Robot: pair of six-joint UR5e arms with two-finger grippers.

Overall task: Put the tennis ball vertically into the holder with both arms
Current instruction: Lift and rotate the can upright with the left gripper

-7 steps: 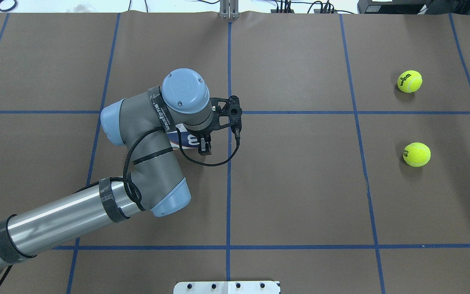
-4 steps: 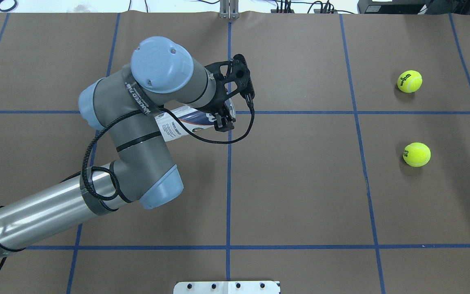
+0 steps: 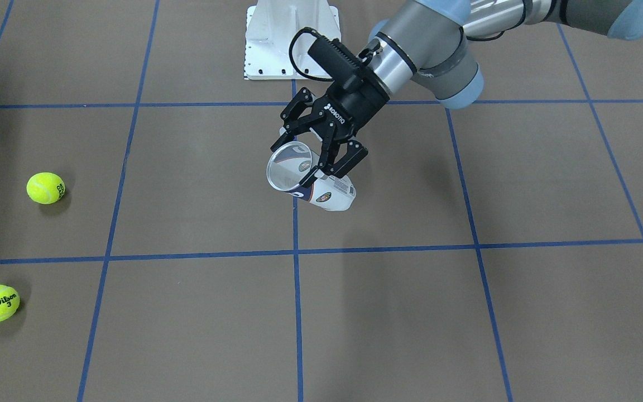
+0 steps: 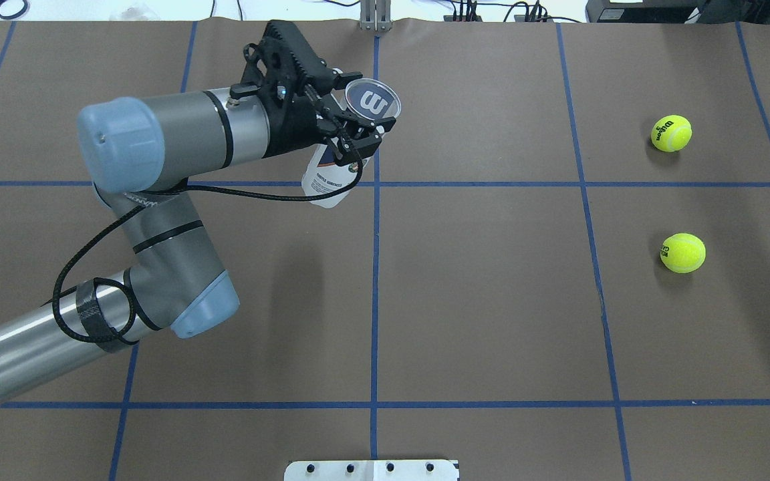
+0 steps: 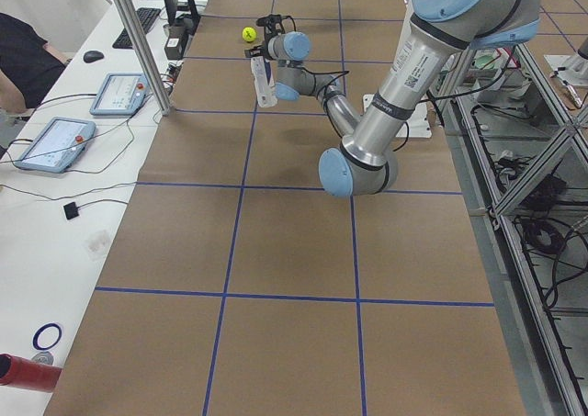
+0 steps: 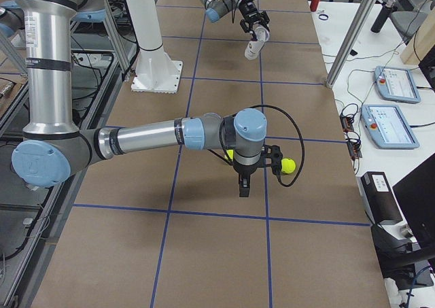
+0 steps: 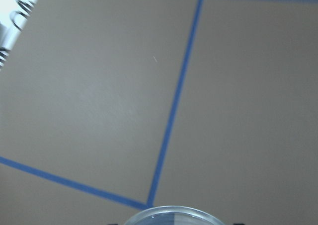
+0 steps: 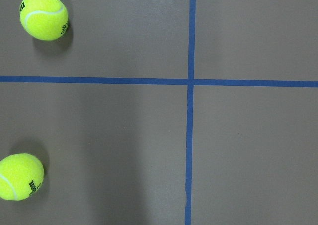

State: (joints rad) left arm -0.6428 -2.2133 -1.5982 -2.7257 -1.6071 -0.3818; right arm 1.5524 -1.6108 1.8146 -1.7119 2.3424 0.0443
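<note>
The left gripper (image 3: 294, 162) clamps the can (image 3: 330, 196) near its rim; its long axis tilts steeply, mouth up, tipped toward the table's (image 3: 466, 312) far edge. Whether the right gripper (image 6: 244, 185) is closed cannot be told.

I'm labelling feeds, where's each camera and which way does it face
Front: across table, facing robot; left gripper, holder.
Overhead: behind robot, looking down; left arm.
Left: table's left end; left arm near.
Right: table's right end; right arm near.
Left wrist: faces table; holder rim.
Right wrist: faces down; balls, no body.
Front and overhead share holder and balls.
</note>
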